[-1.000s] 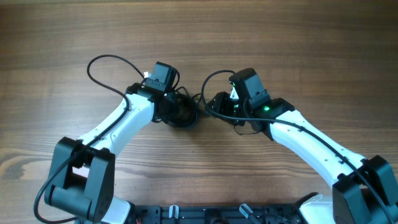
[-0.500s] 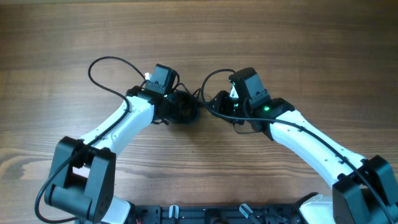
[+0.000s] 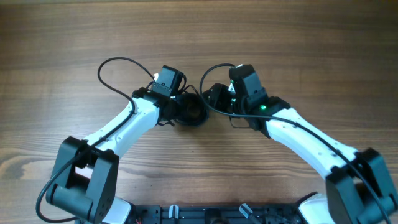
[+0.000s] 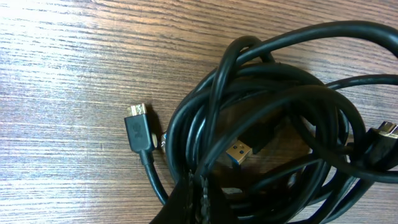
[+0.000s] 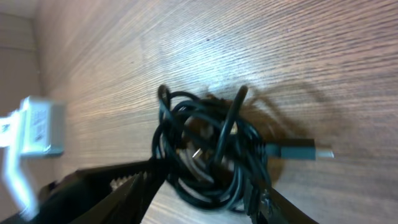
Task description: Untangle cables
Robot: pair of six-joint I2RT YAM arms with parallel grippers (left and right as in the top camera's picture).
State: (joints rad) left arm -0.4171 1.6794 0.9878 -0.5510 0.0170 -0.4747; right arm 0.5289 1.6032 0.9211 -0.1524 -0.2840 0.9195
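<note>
The knotted black cables [image 3: 191, 112] lay on the tabletop [image 3: 298, 43] between the arms. The left gripper [image 4: 196, 190] had its jaws together at the coil's edge; the right gripper [image 5: 199, 196] had its jaws apart, just short of it.

White arms [image 3: 124, 127], black joints [image 3: 81, 180], one green light [image 3: 263, 107].

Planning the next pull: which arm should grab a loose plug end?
Right. The right claw stands open at the cables, with a plug sticking out nearby; the left claw is shut on the cables, likely best as anchor.
</note>
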